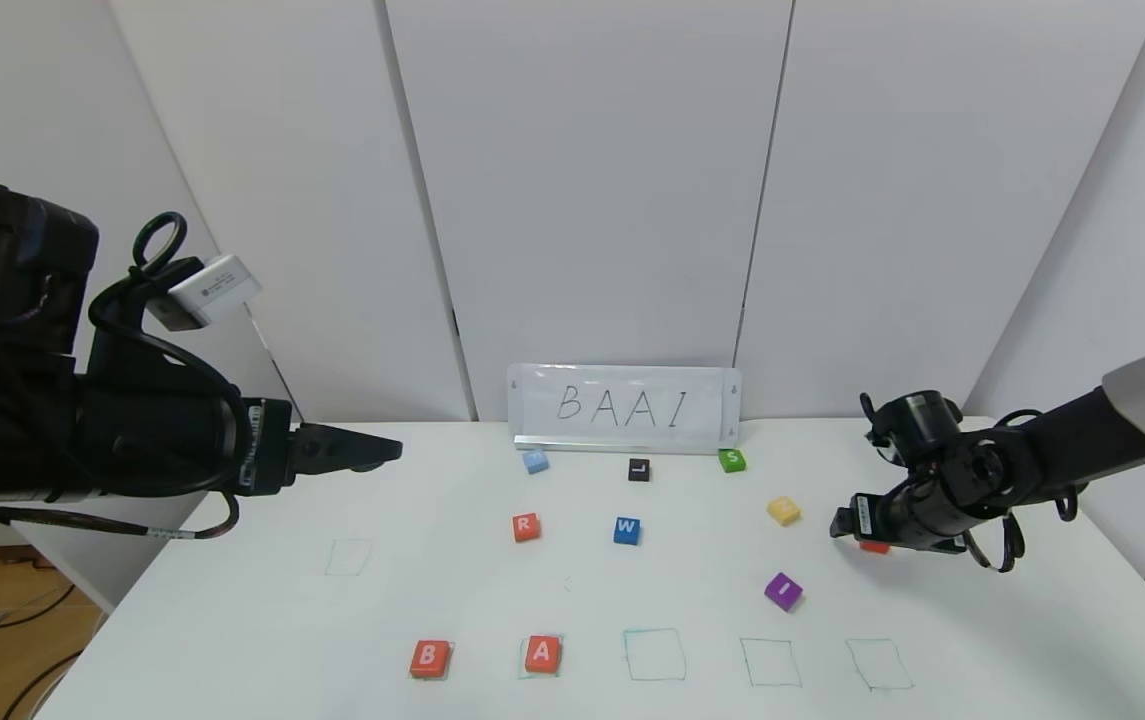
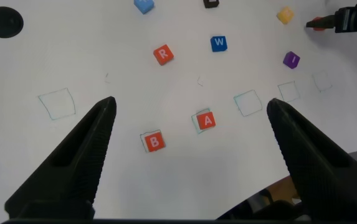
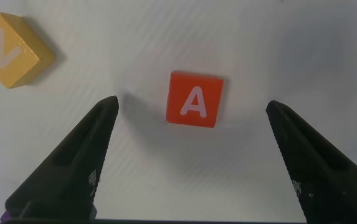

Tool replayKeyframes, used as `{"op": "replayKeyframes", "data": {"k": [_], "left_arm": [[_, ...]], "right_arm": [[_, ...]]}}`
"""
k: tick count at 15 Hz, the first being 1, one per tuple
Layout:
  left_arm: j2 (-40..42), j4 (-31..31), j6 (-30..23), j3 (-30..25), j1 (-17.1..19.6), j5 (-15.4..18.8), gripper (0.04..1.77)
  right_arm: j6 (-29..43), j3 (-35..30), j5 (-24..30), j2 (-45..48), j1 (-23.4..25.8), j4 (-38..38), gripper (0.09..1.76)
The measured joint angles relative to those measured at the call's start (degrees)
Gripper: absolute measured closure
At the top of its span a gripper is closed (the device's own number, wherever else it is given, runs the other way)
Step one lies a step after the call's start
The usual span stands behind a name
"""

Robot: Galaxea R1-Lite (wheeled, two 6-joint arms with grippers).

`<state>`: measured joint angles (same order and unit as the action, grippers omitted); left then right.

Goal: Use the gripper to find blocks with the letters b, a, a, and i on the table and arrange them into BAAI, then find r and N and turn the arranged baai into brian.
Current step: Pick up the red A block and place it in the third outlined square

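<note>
On the white table [image 1: 232, 620], an orange-red B block [image 1: 430, 658] and an A block [image 1: 543, 653] lie in green outlined squares near the front edge. The purple I [image 1: 783, 591] lies to their right, farther back. My right gripper [image 1: 837, 525] hangs open just over the second orange-red A [image 3: 194, 99], one finger on each side and neither touching it. The yellow N [image 3: 13, 51] lies beside it, and the orange-red R [image 1: 526, 527] sits mid-table. High over the table's left side, my left gripper [image 1: 372, 450] is open and empty.
A card reading BAAI [image 1: 624, 407] stands at the back. Blue W [image 1: 627, 530], black L [image 1: 639, 469], green S [image 1: 731, 460] and a light blue block [image 1: 535, 461] lie around the middle. Three empty green squares [image 1: 654, 655] follow the A.
</note>
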<state>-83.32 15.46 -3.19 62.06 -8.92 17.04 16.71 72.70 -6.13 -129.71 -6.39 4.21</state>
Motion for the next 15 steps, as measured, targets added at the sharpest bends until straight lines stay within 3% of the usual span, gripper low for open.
{"op": "replayKeyframes", "data": {"k": [6, 10, 13, 14, 15], "left_arm": [[-0.1, 0.0, 0.0, 0.0, 0.0, 0.0, 0.09], [-0.1, -0.1, 0.0, -0.2, 0.0, 0.0, 0.09], [0.0, -0.2, 0.0, -0.2, 0.0, 0.0, 0.09], [0.0, -0.2, 0.0, -0.3, 0.0, 0.0, 0.09], [0.0, -0.3, 0.0, -0.3, 0.0, 0.0, 0.09]], "right_arm": [[-0.2, 0.8, 0.0, -0.8, 1.0, -0.3, 0.14], [-1.1, 1.0, -0.1, -1.0, 1.0, -0.3, 0.76], [-1.2, 1.3, -0.1, -0.9, 0.7, -0.2, 1.08], [-1.1, 1.2, -0.2, -0.8, 0.5, 0.0, 1.32], [-1.1, 1.1, -0.2, -0.7, 0.3, 0.1, 1.32]]}}
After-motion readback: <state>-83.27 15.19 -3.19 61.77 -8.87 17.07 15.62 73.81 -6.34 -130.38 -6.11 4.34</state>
